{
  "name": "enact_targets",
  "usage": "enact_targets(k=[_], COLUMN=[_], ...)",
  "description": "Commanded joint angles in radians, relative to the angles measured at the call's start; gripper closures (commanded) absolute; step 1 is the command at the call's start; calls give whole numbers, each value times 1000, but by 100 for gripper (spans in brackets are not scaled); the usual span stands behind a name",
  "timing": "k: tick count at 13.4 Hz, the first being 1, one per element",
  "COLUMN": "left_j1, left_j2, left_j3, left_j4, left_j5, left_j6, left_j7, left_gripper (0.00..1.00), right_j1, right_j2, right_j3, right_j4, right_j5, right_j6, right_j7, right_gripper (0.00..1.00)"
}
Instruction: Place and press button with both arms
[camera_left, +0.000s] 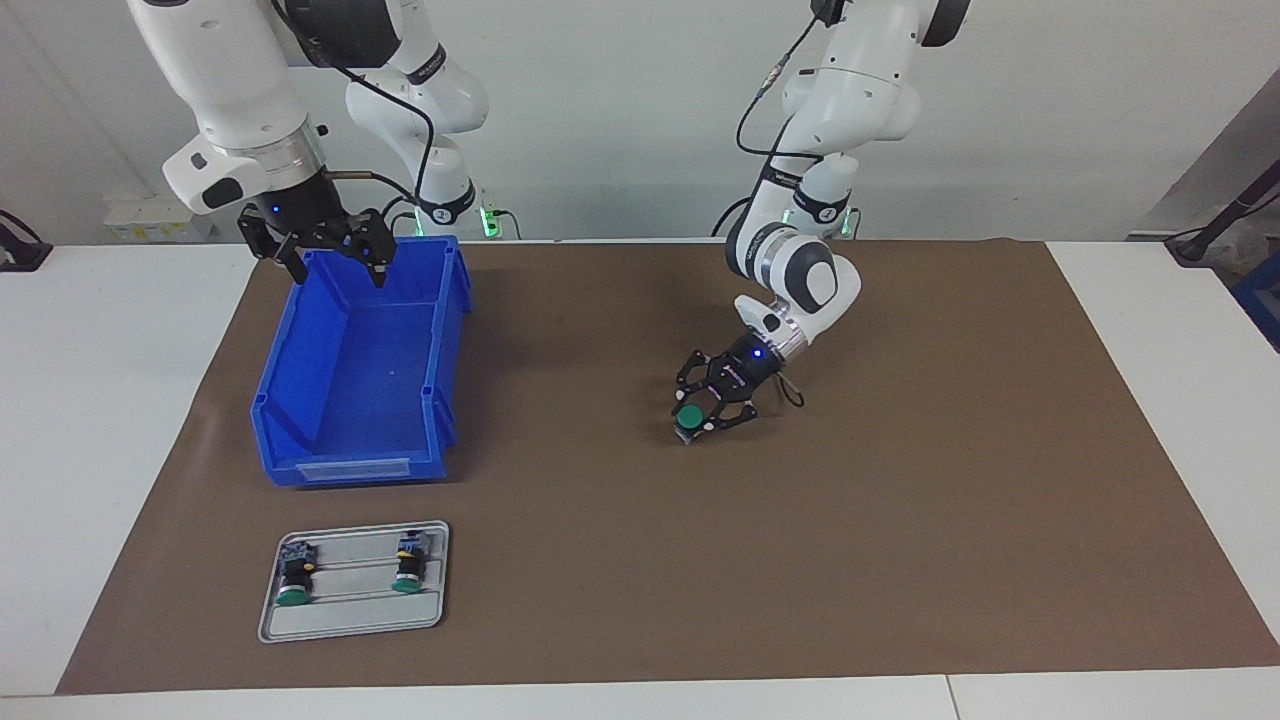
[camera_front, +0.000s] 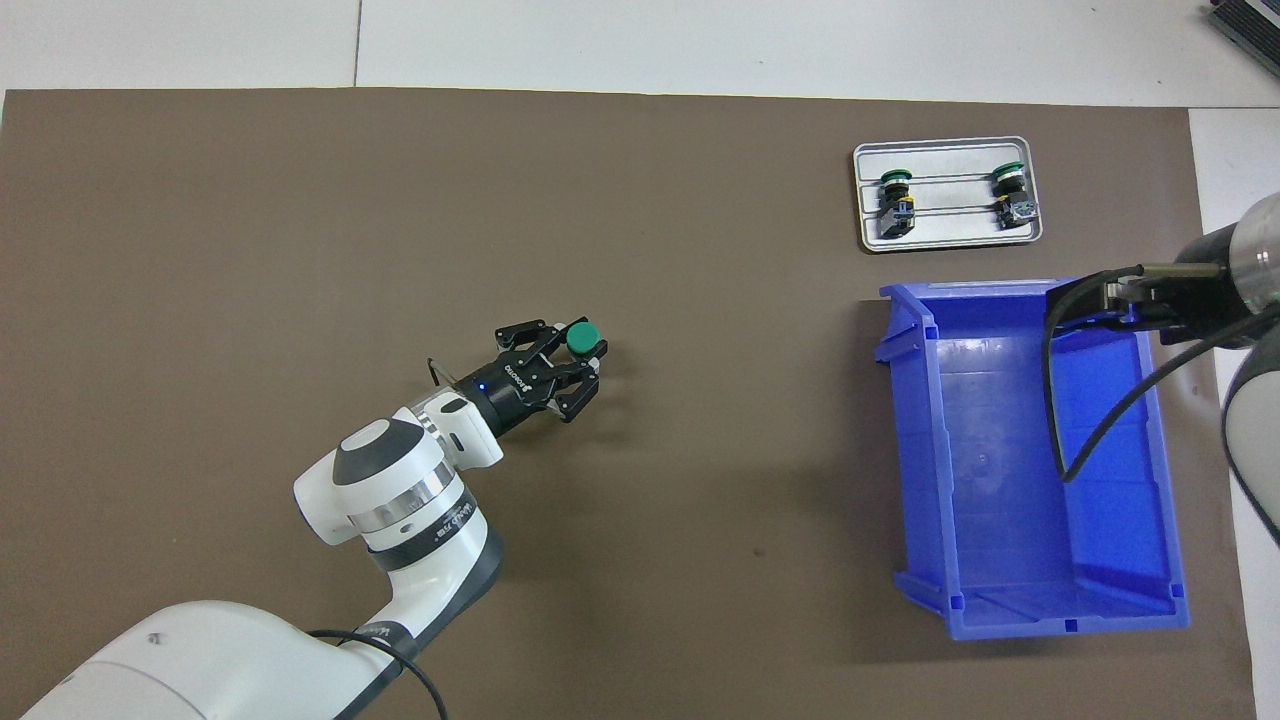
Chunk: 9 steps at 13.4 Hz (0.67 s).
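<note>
Two arms in the facing view. Left gripper (camera_left: 692, 420) low over the middle of the brown mat (camera_left: 900, 480), clamped on the button (camera_left: 688, 416), green cap up, base at or just off the mat, contact not clear. Right gripper (camera_left: 335, 262) up over the tray end of the blue bin (camera_left: 355, 400), fingers spread wide, nothing between them, waiting. Grey tray (camera_left: 352, 618) farther from the robots than the bin, at the right arm's end of the table, with two more buttons (camera_left: 294, 577) lying side by side in it, green caps pointing away from the robots.

Overhead next. Left gripper (camera_front: 583, 352) reaching in from the bottom corner, fingers pinching the button (camera_front: 581, 338) under its green cap, well apart from bin and tray. Right gripper (camera_front: 1115, 298) only partly seen, over a corner of the bin (camera_front: 1010, 470). Tray (camera_front: 946, 240) just past the bin's end, its two buttons (camera_front: 895, 195) apart from each other.
</note>
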Motion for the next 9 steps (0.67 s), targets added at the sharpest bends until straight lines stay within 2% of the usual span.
enact_targets(k=[1,9], left_j1=[-18,-18], left_j2=[-9,-22], left_j3=[8,8], left_j4=[-45,-128], left_j5=[-25,-20], left_j6=[10,21], left_j7=[63,135], left_gripper=[100,100], right_j1=[-18,-18], right_j2=[-19,-20], right_j3=[9,9], right_j4=[-20,-20], right_j5=[22,22], right_j6=[1,1], right_j7=[-26,-26], right_gripper=[0,0])
